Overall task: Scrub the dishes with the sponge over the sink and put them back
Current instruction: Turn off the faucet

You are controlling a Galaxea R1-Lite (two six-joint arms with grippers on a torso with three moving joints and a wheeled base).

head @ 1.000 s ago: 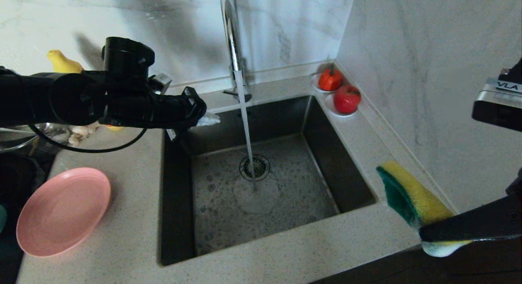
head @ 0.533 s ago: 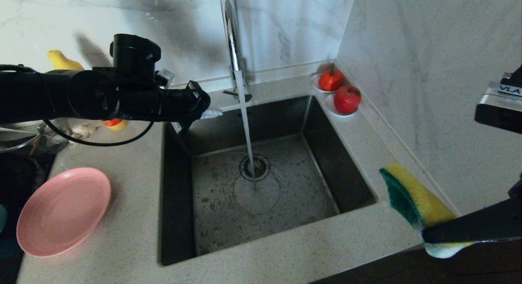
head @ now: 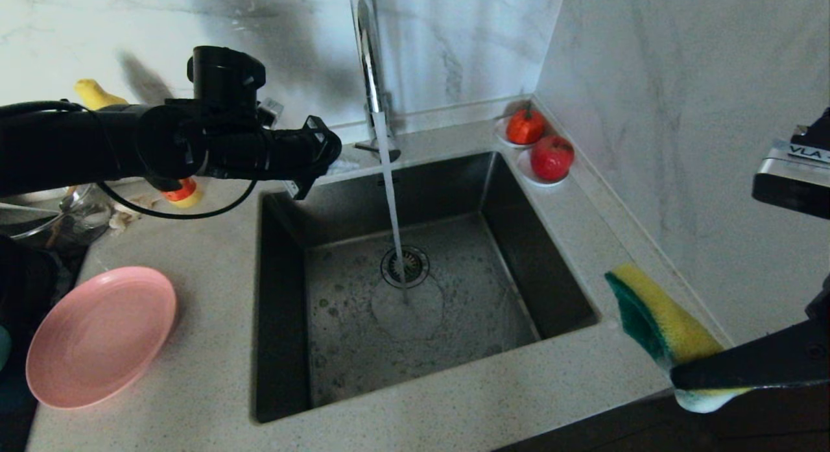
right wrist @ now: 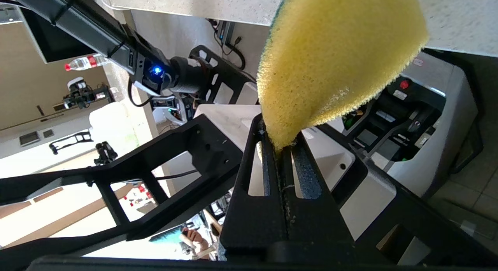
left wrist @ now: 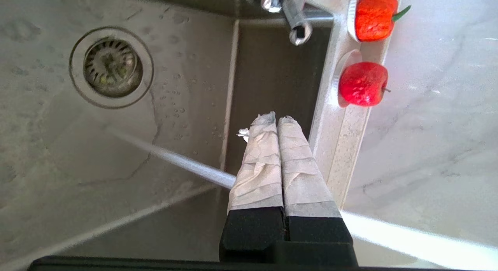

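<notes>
My left gripper [head: 342,166] hangs shut and empty above the sink's [head: 279,296] back left corner, close to the tap [head: 369,69]. Its taped fingers [left wrist: 268,158] press together, and the water stream [left wrist: 175,160] runs past them. The pink plate [head: 100,335] lies on the counter left of the sink. At the front right, off the counter's edge, my right gripper [head: 681,368] is shut on the yellow and green sponge [head: 655,316], pinching one end of the sponge [right wrist: 338,57]. Chopsticks are out of view.
Water falls from the tap onto the sink floor beside the drain strainer [head: 405,266]. Two red fruits on saucers [head: 551,157] sit at the back right corner by the marble wall. A glass bowl [head: 32,215] and small yellow items [head: 97,95] crowd the back left counter.
The left arm has reached farther back toward the tap, so its taped fingers now show less past the wrist. The right gripper and sponge have hardly moved.
</notes>
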